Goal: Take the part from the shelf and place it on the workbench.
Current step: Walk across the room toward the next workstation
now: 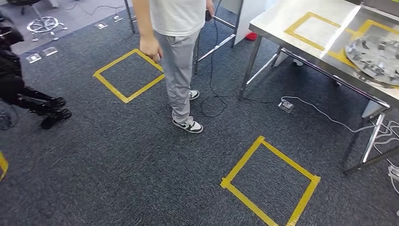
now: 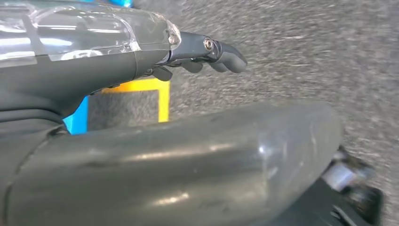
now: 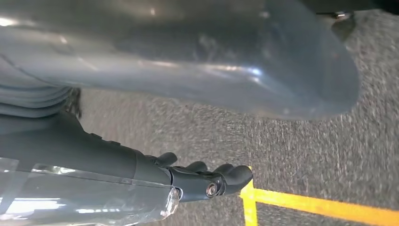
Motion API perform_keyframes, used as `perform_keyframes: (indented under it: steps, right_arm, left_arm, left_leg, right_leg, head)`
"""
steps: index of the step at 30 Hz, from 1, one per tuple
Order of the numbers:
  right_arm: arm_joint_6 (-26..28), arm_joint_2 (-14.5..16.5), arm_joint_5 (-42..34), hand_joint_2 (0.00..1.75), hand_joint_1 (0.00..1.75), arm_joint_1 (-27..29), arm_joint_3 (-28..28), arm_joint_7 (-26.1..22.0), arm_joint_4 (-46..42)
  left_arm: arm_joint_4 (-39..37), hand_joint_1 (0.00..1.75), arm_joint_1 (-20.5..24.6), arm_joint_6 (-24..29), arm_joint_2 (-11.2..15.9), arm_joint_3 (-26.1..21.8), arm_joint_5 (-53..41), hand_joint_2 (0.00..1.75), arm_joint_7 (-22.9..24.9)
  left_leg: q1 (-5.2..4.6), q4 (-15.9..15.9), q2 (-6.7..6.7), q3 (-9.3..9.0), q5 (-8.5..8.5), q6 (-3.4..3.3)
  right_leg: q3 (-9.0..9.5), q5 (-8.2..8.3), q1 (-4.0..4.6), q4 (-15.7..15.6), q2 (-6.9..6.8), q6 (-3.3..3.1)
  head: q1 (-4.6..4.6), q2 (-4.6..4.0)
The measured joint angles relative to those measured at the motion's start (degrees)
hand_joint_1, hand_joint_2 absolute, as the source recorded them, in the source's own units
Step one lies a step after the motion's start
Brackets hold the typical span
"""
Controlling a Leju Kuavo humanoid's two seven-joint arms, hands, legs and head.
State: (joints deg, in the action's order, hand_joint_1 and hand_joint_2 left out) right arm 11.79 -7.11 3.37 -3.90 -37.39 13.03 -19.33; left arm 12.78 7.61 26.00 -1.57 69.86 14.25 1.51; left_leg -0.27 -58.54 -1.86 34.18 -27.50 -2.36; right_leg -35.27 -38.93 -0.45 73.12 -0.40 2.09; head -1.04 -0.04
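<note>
A round silver part (image 1: 376, 59) with raised ribs lies on the steel workbench (image 1: 282, 23) at the right, over yellow tape marks. In the left wrist view my left hand (image 2: 117, 66) hangs over grey carpet. Its dark fingers (image 2: 221, 56) are stretched out, apart from the thick grey thumb (image 2: 197, 165), and hold nothing. In the right wrist view my right hand (image 3: 117, 160) also hangs above the carpet. Its fingers (image 3: 221, 176) are extended away from the thumb (image 3: 211, 56), with nothing in them.
A person in grey trousers and a white shirt (image 1: 181, 61) stands ahead on the carpet. Yellow tape squares mark the floor behind them (image 1: 128, 75) and near me (image 1: 270, 181). Cables (image 1: 320, 110) run under the workbench. Dark equipment (image 1: 28, 99) sits at the left.
</note>
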Motion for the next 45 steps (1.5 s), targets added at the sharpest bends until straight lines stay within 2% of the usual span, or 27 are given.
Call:
perform_keyframes:
  steps: [1,2,4,5,6,8,9,10,12,14,16,18,19,21,22,24,26,28,30,32,33,35,37,39,41,43,45]
  right_arm:
    - [-0.2,0.0,0.0,0.0,0.0,-0.1,-0.1,0.2,0.5]
    - [-0.4,0.1,0.0,0.0,0.0,-0.2,-0.2,0.4,0.9]
    - [-0.8,0.1,-0.3,0.0,0.0,-0.5,-0.4,0.8,1.6]
    - [-1.0,0.0,-0.5,0.0,0.0,-0.6,-0.5,1.1,2.0]
    - [-1.1,0.0,-0.7,0.0,0.0,-0.8,-0.6,1.4,2.4]
    - [-1.5,-0.1,-1.0,0.0,0.0,-1.2,-0.8,1.9,3.0]
    - [-1.8,-0.2,-1.1,0.0,0.0,-1.4,-1.0,2.1,3.1]
    - [-2.0,-0.2,-1.3,0.0,0.0,-1.5,-1.1,2.3,3.3]
    - [-2.3,-0.2,-1.5,0.0,0.0,-1.4,-1.2,2.4,3.6]
    - [-2.6,-0.2,-1.6,0.0,0.0,-1.1,-1.4,2.6,4.0]
    - [-2.6,-0.2,-1.7,0.0,0.0,-1.1,-1.5,2.7,4.4]
    - [-2.7,-0.2,-1.9,0.0,0.0,-1.2,-1.5,2.7,4.6]
    - [-2.7,-0.3,-2.0,0.0,0.0,-1.3,-1.5,2.7,4.6]
    - [-2.8,-0.6,-2.0,0.0,0.0,-1.5,-1.6,2.7,4.8]
    - [-2.8,-0.7,-2.0,0.0,0.0,-1.6,-1.6,2.7,4.8]
    - [-2.8,-0.7,-2.1,0.0,0.0,-1.8,-1.6,2.7,4.9]
    - [-2.8,-0.7,-2.2,0.0,0.0,-1.7,-1.6,2.7,5.0]
    - [-2.9,-0.7,-2.3,0.0,0.0,-1.4,-1.7,2.6,5.1]
    - [-3.1,-0.8,-2.4,0.0,0.0,-1.1,-1.7,2.6,5.3]
    - [-3.6,-0.8,-2.4,0.0,0.0,-1.1,-1.7,2.6,5.5]
    - [-3.9,-0.8,-2.4,0.0,0.0,-1.1,-1.7,2.6,5.5]
    - [-4.3,-1.0,-2.4,0.0,0.0,-1.2,-1.7,2.5,5.6]
    - [-4.4,-1.3,-2.4,0.0,0.0,-1.4,-1.7,2.5,5.8]
    - [-4.5,-1.3,-2.4,0.0,0.0,-1.7,-1.7,2.5,5.9]
    - [-4.5,-1.3,-2.4,0.0,0.0,-1.9,-1.7,2.4,5.9]
    - [-4.5,-1.3,-2.4,0.0,0.0,-1.7,-1.7,2.3,5.9]
    - [-4.6,-1.3,-2.4,0.0,0.0,-1.4,-1.7,2.3,6.0]
  left_arm:
    - [0.0,0.0,-0.1,0.0,0.0,0.1,-0.1,0.0,0.3]
    - [0.0,0.0,-0.1,-0.1,0.0,0.2,-0.1,0.0,0.6]
    - [0.0,0.0,0.0,-0.3,0.0,0.2,-0.2,0.0,1.2]
    - [0.0,0.0,0.0,-0.4,0.0,0.3,-0.2,0.0,1.4]
    - [0.0,0.0,0.0,-0.6,-0.1,0.3,-0.2,0.0,1.6]
    - [0.0,0.0,-0.1,-0.9,-0.1,0.5,-0.3,0.0,2.0]
    - [0.0,0.0,-0.2,-1.0,0.0,0.5,-0.3,0.0,2.2]
    - [0.0,0.0,-0.3,-1.0,0.0,0.6,-0.4,0.0,2.4]
    - [-0.1,0.0,-0.2,-1.0,0.2,0.7,-0.4,0.0,2.5]
    - [-0.1,0.0,0.0,-1.0,0.2,0.8,-0.4,0.0,2.4]
    - [-0.1,0.0,-0.1,-1.0,0.3,1.0,-0.4,0.0,2.2]
    - [-0.1,0.0,-0.2,-0.9,0.3,1.2,-0.4,0.0,2.0]
    - [-0.1,0.0,-0.1,-0.9,0.3,1.2,-0.4,0.0,1.9]
    - [0.0,0.0,-0.1,-0.8,0.2,1.2,-0.4,0.0,1.7]
    - [0.0,0.0,-0.1,-0.8,0.1,1.2,-0.4,0.0,1.7]
    - [0.0,0.0,-0.1,-0.8,0.1,1.2,-0.4,0.0,1.6]
    - [0.0,0.0,0.0,-0.7,0.2,1.3,-0.4,0.0,1.5]
    - [0.0,0.0,0.1,-0.6,0.0,1.3,-0.4,0.0,1.4]
    - [0.0,0.0,0.2,-0.6,-0.2,1.4,-0.5,0.0,1.3]
    - [0.0,0.0,0.1,-0.6,-0.3,1.6,-0.6,0.0,1.4]
    - [0.0,0.0,0.0,-0.6,-0.3,1.6,-0.6,0.0,1.4]
    - [0.0,0.0,0.0,-0.6,-0.5,1.6,-0.7,0.0,1.4]
    - [0.0,0.0,0.0,-0.6,-0.7,1.6,-0.8,0.0,1.4]
    - [0.0,0.0,-0.1,-0.6,-0.8,1.6,-0.8,0.0,1.5]
    - [0.0,0.0,-0.3,-0.5,-0.7,1.7,-0.8,0.0,1.5]
    - [-0.1,0.0,-0.2,-0.5,-0.6,1.7,-0.9,0.0,1.5]
    - [-0.1,0.0,-0.1,-0.5,-0.6,1.7,-0.9,0.0,1.5]
  left_leg:
    - [-0.14,0.0,-0.97,0.02,0.14,-0.03]
    - [-0.28,0.0,-1.91,-0.02,0.27,-0.02]
    - [-0.45,0.0,-3.63,-0.01,0.56,0.18]
    - [-0.4,-0.1,-4.36,0.11,0.72,0.37]
    - [-0.26,-0.1,-5.03,0.33,0.93,0.66]
    - [0.04,0.1,-6.2,0.84,1.45,1.43]
    - [-0.01,0.0,-5.26,1.1,1.46,1.7]
    - [-0.12,-0.7,-3.22,1.59,0.86,1.95]
    - [-0.05,-5.2,1.45,3.78,-2.4,2.44]
    - [0.68,-12.4,2.36,6.93,-6.11,3.33]
    - [1.39,-14.9,2.17,7.5,-6.37,4.19]
    - [1.82,-9.1,3.56,3.74,-3.29,4.85]
    - [1.72,-5.5,5.37,1.53,-2.21,4.94]
    - [1.39,-1.2,7.86,-0.82,-1.48,4.24]
    - [1.12,-0.9,8.07,-0.77,-1.75,3.65]
    - [1.04,-0.9,6.62,-0.39,-1.5,2.62]
    - [1.04,-0.8,4.9,-0.13,-1.13,1.86]
    - [0.9,-0.7,2.99,0.17,-0.79,1.27]
    - [0.56,-0.8,0.92,0.45,-0.5,0.81]
    - [0.22,-0.8,-1.19,0.52,-0.26,0.57]
    - [0.09,-0.8,-2.18,0.47,-0.14,0.55]
    - [0.04,-0.8,-3.94,0.62,0.17,0.77]
    - [0.27,-0.9,-5.41,1.28,0.67,1.39]
    - [0.49,-0.9,-6.38,1.95,1.17,2.19]
    - [0.21,-2.3,-2.84,2.91,0.01,2.69]
    - [0.13,-7.9,1.73,5.45,-3.72,3.18]
    - [0.65,-14.7,2.26,8.26,-6.9,3.87]
  right_leg:
    - [0.29,0.93,0.03,-0.4,0.17,-0.27]
    - [1.61,2.92,0.09,-3.2,0.52,-0.66]
    - [5.23,7.04,0.26,-11.5,2.9,-1.73]
    - [6.54,8.2,0.35,-14.5,4.13,-2.2]
    - [7.16,8.54,0.45,-16.2,5.01,-2.57]
    - [7.48,8.63,0.54,-17.2,4.49,-2.84]
    - [7.7,8.95,0.48,-17.8,3.79,-2.8]
    - [7.9,9.36,0.42,-18.4,3.09,-2.78]
    - [8.02,10.0,0.31,-19.3,1.48,-2.77]
    - [7.83,10.06,0.29,-19.3,-0.37,-2.84]
    - [7.7,9.94,0.14,-19.1,-2.19,-2.59]
    - [7.69,9.58,-0.15,-18.6,-3.61,-1.96]
    - [7.64,9.25,-0.16,-18.2,-4.15,-1.48]
    - [7.65,8.67,-0.06,-17.4,-5.05,-0.6]
    - [7.68,8.55,0.01,-17.2,-5.44,-0.29]
    - [7.81,8.34,-0.26,-17.2,-6.05,0.19]
    - [7.04,6.22,-0.56,-15.0,-4.23,0.61]
    - [4.37,1.97,-0.6,-8.0,-1.29,0.63]
    - [1.43,-0.73,-0.47,-1.1,-0.15,0.3]
    - [1.54,1.07,-0.24,-1.6,0.33,-0.39]
    - [2.93,3.37,-0.08,-4.9,0.94,-0.87]
    - [5.83,7.07,0.12,-12.3,3.97,-1.81]
    - [6.95,7.84,0.24,-15.7,5.98,-2.32]
    - [7.17,8.0,0.26,-16.7,4.9,-2.41]
    - [7.51,8.7,0.18,-17.8,3.38,-2.42]
    - [7.64,9.14,0.26,-18.4,1.61,-2.46]
    - [7.53,9.15,0.32,-18.4,-0.38,-2.45]
  head:
    - [-0.21,0.0]
    - [-0.38,0.0]
    - [-0.55,0.0]
    - [-0.55,0.0]
    - [-0.65,0.0]
    - [-1.03,0.0]
    - [-1.21,0.0]
    - [-1.1,0.0]
    - [-0.43,0.0]
    - [0.31,0.0]
    - [0.83,0.0]
    - [1.19,0.0]
    - [1.39,0.0]
    - [1.27,0.0]
    - [1.11,0.0]
    - [0.72,0.0]
    - [0.59,0.0]
    - [0.24,0.0]
    - [-0.25,0.0]
    - [-0.79,0.0]
    - [-1.01,0.0]
    - [-1.08,0.0]
    - [-1.22,0.0]
    - [-1.49,0.0]
    - [-1.21,0.0]
    - [-0.54,0.0]
    - [0.04,0.0]
